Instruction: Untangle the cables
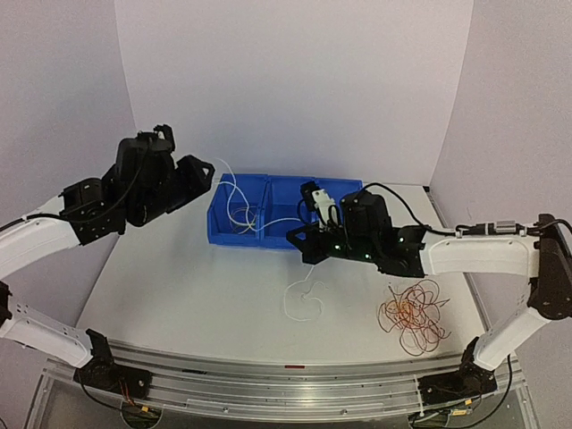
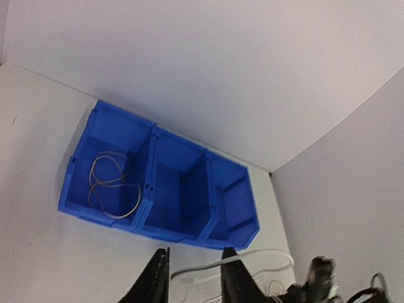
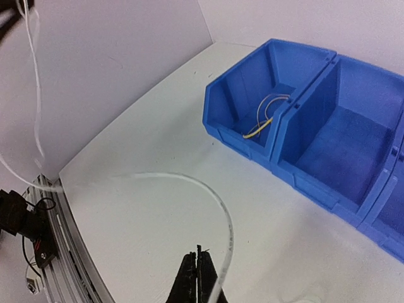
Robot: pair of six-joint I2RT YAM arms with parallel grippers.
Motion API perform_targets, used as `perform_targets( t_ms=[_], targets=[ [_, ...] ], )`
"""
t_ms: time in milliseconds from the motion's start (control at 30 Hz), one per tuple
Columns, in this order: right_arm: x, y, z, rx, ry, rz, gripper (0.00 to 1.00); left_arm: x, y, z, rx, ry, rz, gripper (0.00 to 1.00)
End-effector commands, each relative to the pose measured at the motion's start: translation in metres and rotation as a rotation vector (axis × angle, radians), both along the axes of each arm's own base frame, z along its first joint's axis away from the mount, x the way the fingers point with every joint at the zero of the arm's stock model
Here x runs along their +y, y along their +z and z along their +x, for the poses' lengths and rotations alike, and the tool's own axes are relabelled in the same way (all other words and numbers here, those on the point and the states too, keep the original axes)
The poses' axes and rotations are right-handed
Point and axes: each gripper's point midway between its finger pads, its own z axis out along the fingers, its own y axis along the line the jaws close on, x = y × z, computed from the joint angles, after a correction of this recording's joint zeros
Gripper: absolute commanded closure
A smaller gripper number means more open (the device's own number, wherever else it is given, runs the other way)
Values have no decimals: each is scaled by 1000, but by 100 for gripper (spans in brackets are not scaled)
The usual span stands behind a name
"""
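White tabletop [image 1: 179, 295] bears a blue storage bin [image 1: 241, 234]; before the bin the right gripper [image 3: 198, 250] pinches a white cable [image 2: 252, 254], beside the bin the left gripper [image 2: 196, 252] gapes around it, red cables [image 1: 416, 317] tangled near the bin

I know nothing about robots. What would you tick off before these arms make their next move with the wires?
1. White cable reaches both grippers: ok.
2. Left gripper clamps it: not ok, the fingers stand apart with the cable between them.
3. Right gripper clamps it: cannot tell, jaws closed, cable runs close alongside.
4. White cable is free of the red tangle: ok, they lie apart on the table.
5. Yellow-tan cable lies in the blue bin, end compartment: ok.
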Motion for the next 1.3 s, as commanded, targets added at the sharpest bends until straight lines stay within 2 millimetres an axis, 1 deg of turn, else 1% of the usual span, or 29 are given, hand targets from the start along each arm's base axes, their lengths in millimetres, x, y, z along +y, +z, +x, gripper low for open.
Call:
perform_targets(
  t_ms=[0,33,67,100,167,200,233,300,367,467,533,633,700,800,867,967,1000,1167,1267],
  targets=[
    [-5,62,18,-32,-48,-56,100,-15,-72,-14,145,-89,-7,57],
    [-2,73,22,-36,-52,-50,100,-20,-82,-17,158,-124,-5,48],
    [-1,78,26,-33,-57,-54,100,-23,-91,-20,172,-147,-1,39],
    [0,81,31,-29,-64,-60,100,-26,-98,-23,187,-167,4,29],
    [0,99,42,-42,-86,-49,100,-29,-108,-28,213,-201,17,9],
    [-1,105,49,-51,-99,-51,100,-30,-111,-29,220,-214,29,4],
    [-3,110,56,-61,-115,-47,100,-31,-114,-31,223,-227,42,1],
    [-9,122,72,-79,-149,-32,100,-30,-119,-35,232,-250,67,0],
    [-19,133,89,-80,-194,-11,100,-31,-122,-40,226,-289,82,0],
    [-27,149,107,-71,-207,42,100,-23,-132,-45,235,-283,87,0],
    [-22,159,112,-91,-186,52,100,-17,-135,-47,238,-267,84,0],
    [-11,174,115,-117,-144,68,100,-7,-139,-49,243,-238,72,0],
    [-9,181,120,-132,-147,67,100,0,-144,-50,254,-211,71,0],
    [-5,188,128,-148,-162,75,100,11,-156,-51,291,-159,85,0],
    [-2,192,132,-155,-167,84,100,17,-169,-51,337,-117,115,0],
    [1,192,148,-185,-207,69,100,23,-183,-51,385,-81,157,0],
    [2,196,153,-201,-216,69,100,23,-187,-51,395,-76,165,0],
    [9,206,174,-256,-245,72,100,25,-193,-50,407,-63,183,0],
    [10,200,191,-277,-272,55,100,27,-191,-51,404,-58,181,0]
  ],
)
